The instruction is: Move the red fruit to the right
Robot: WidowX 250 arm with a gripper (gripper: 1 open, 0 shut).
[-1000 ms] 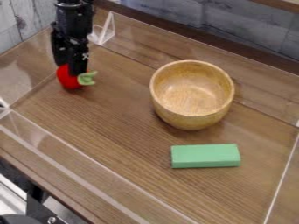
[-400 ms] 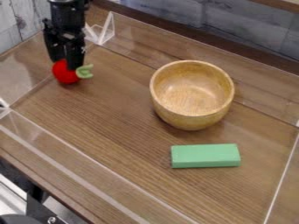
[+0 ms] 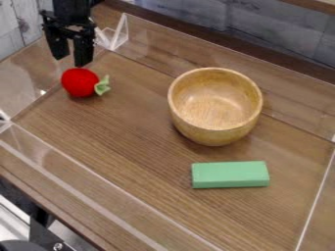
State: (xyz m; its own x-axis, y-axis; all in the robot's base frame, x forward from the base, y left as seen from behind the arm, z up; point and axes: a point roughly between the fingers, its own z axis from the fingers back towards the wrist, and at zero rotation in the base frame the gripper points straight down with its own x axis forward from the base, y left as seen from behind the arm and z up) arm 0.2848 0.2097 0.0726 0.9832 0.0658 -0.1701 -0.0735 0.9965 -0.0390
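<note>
Now we see the gripper (image 3: 67,54) above the fruit (image 3: 81,81) with its fingers spread, gripping nothing. We find the fruit on the table's (image 3: 118,157) far left, well apart from the bowl (image 3: 216,105) and block (image 3: 230,175).

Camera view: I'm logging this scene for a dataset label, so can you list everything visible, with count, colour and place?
toy strawberry: one, red with a green leafy cap, far left of the table, lying free just below the gripper
wooden bowl: one, light wood, empty, right of centre
rectangular block: one, flat, green, near side, in front of the bowl
table: one, dark wood grain, fills the view
clear barrier: transparent panels along the table's edges
gripper: one, black, far left, above the strawberry, fingers apart and holding nothing
</note>
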